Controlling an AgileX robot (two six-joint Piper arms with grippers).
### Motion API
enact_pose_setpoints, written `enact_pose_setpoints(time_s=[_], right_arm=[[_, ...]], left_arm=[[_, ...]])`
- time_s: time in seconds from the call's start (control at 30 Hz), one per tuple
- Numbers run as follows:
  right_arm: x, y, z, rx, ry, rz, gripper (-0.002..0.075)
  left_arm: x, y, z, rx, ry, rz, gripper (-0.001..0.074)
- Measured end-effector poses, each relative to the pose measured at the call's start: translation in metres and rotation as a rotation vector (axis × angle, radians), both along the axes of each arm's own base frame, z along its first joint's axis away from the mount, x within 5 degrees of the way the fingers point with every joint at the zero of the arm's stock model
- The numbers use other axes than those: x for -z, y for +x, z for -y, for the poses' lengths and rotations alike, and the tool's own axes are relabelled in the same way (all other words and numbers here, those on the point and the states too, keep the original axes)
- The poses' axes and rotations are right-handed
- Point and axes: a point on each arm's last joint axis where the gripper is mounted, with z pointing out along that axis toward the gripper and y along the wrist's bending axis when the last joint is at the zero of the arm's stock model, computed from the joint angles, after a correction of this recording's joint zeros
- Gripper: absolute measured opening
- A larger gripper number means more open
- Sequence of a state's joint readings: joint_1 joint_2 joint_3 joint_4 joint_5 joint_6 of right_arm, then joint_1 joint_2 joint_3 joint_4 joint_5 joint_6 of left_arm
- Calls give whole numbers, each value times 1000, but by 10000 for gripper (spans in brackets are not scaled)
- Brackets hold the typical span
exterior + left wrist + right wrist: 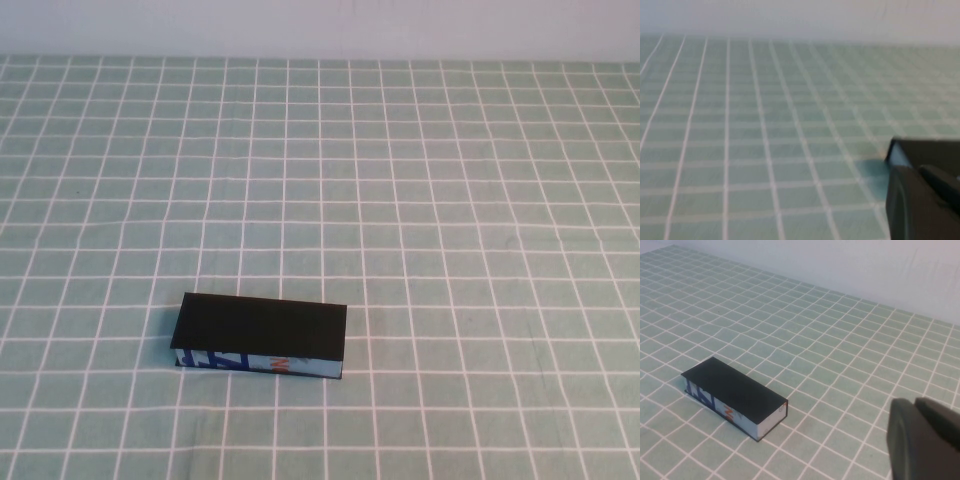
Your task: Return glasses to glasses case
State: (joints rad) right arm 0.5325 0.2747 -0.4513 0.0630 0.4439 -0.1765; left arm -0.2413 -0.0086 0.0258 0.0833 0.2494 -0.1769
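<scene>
In the high view the glasses case (262,337) lies closed at lower centre left on the checked cloth (450,200); it looks rigid and light, best pinched across its long sides. No glasses or arms show. The left wrist view shows the left gripper (922,200) at lower right, the right wrist view the right gripper (922,440) there too, case at lower left; both pincers are closed.

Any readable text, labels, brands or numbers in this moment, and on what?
None readable.
Glasses case, lid shut: blue-and-white pattern with a small orange mark on its front side, too blurred to read as letters.
Left gripper and right gripper, at the wrist views' edges: no markings visible.
Checked tablecloth: no text.
</scene>
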Motion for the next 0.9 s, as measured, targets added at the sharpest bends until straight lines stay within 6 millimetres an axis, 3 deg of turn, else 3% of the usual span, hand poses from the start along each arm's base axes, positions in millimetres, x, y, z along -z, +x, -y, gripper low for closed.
enact_pose_setpoints(time_s=[0.17,0.9], right_arm=[[0,0,0,0,0,0,-11],[0,0,0,0,1,-1,-11]], left_arm=[[11,-2,-6,-72,51,-122,-1],[13,-2,-6,-76,53,-136,-1]])
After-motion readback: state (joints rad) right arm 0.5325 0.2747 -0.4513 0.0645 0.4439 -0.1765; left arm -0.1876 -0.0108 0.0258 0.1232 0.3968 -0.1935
